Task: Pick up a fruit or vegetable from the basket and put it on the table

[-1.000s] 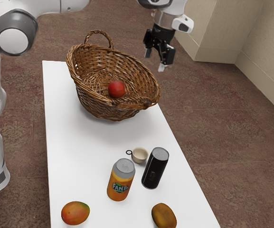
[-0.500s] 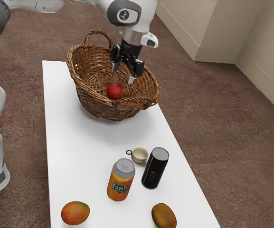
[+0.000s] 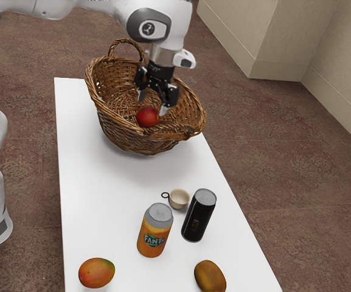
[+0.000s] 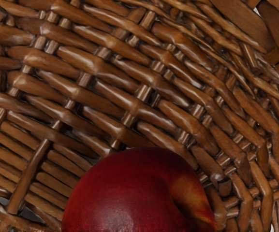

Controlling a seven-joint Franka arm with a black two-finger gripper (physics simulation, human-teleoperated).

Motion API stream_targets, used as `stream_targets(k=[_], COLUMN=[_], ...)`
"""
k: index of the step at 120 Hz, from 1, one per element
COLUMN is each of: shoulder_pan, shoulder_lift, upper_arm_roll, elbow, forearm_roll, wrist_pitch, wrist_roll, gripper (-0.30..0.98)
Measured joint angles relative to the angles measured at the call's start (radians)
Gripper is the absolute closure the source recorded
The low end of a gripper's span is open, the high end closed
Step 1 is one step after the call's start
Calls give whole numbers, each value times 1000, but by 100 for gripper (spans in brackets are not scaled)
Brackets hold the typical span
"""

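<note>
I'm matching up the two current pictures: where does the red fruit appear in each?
Exterior view: the red fruit is upper middle, inside the basket, near the gripper.
Wrist view: large in the foreground, against woven wicker.
Shared landmark: the basket's weave.

The exterior view looks down from beside the arm, well back, along the white table point(image 3: 108, 188), with the wicker basket point(image 3: 135, 139) upper centre. The wrist view peers closely into that basket; both share its woven inside and the nectarine point(image 4: 134, 193), lower centre in the latter.
</note>
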Motion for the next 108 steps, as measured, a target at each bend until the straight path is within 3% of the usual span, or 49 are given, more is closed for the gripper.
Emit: stream_targets(k=[81,98,108], shoulder_pan=[-2,-2,-2], shoulder_lift=[6,11,12], upper_arm_roll=[3,4,4], elbow=[-70,-72,-72], forearm_roll=[1,-2,0], wrist_pitch=[59,62,62], wrist_roll=[-41,-46,-49], gripper=[0,23,31])
